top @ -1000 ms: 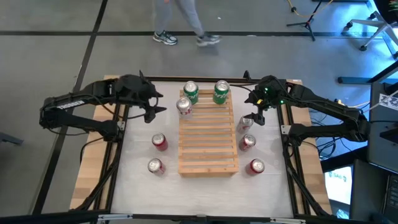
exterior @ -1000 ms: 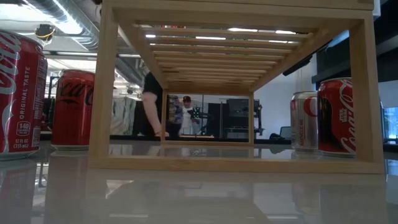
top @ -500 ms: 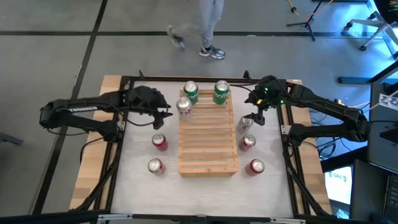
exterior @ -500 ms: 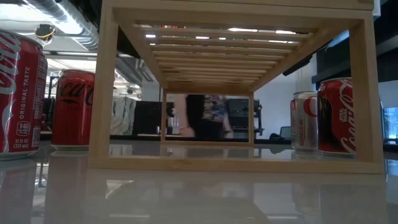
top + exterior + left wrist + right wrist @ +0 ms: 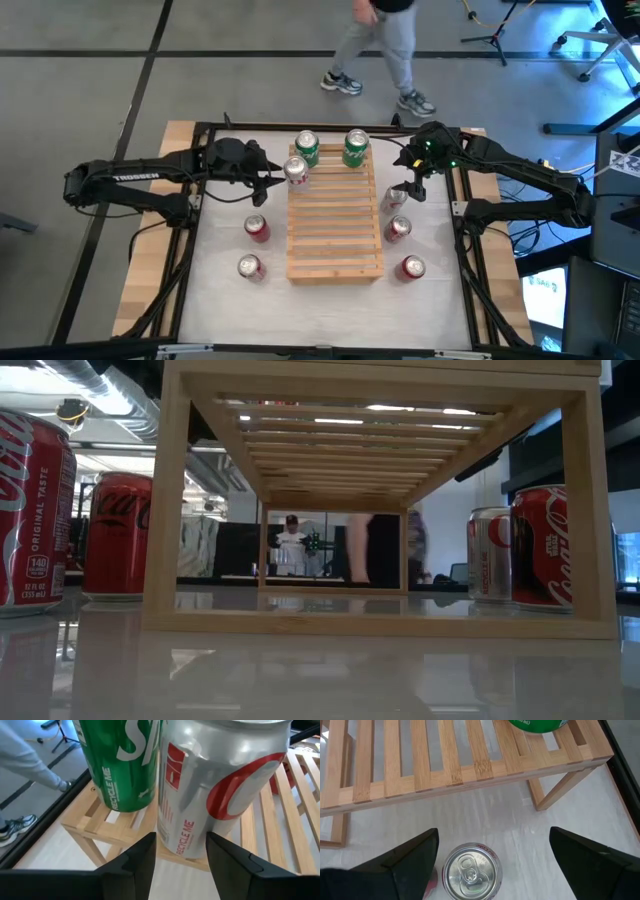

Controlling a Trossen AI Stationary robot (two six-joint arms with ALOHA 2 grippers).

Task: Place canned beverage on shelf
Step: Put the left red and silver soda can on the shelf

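Observation:
The pale slatted shelf (image 5: 335, 230) stands mid-table. A silver can (image 5: 295, 170) and two green cans (image 5: 306, 148) (image 5: 356, 147) stand upright on its far end. My left gripper (image 5: 272, 180) is open with a narrow gap, level, just left of that silver can (image 5: 220, 785), which stands at the shelf's left edge. My right gripper (image 5: 400, 192) is wide open, pointing down over a second silver can (image 5: 470, 872) that stands on the table right of the shelf; its fingers (image 5: 410, 860) stand either side without touching. My left gripper comes level from the table's left at the lower side (image 5: 185, 840) of the silver can on the shelf. I cannot tell whether its fingertips touch the can. The can stands upright on the slats.
Two red cans (image 5: 257, 228) (image 5: 249, 266) stand on the table left of the shelf, and two more (image 5: 398, 228) (image 5: 410, 267) stand right of it. The shelf's near slats (image 5: 335, 250) are bare. A person (image 5: 385, 40) walks past beyond the far edge.
My left gripper has moved toward the table's right edge, closing in on the silver can at the shelf's far left corner. The cans have stayed put. The person behind the table has walked toward the right.

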